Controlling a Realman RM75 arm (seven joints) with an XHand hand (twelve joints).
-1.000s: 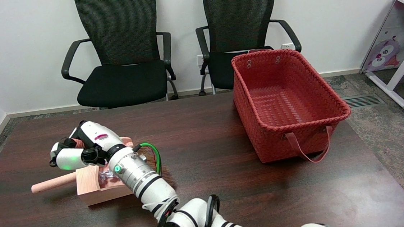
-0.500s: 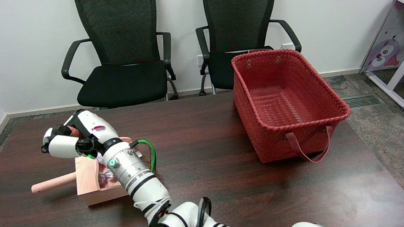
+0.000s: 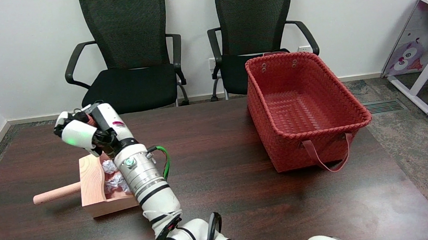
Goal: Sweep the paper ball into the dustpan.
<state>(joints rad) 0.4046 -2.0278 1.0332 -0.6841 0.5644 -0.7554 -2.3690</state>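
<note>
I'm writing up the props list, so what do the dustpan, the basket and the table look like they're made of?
Dustpan: pale unfinished-looking wood, with visible grain on its wall and a smooth round handle. Basket: red woven strips, probably plastic or faux leather, judging by the even sheen and flat strap handle. Table: dark brown wood or wood-look laminate, with streaked grain and a semi-gloss finish.

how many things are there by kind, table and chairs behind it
Crumpled white paper balls: 2, both in the dustpan
Pale wooden dustpan with round handle: 1
Red woven basket with strap handles: 1
Black mesh office chairs: 2
Total: 6

The right hand grips something reddish, mostly hidden, so it is not counted.
</note>
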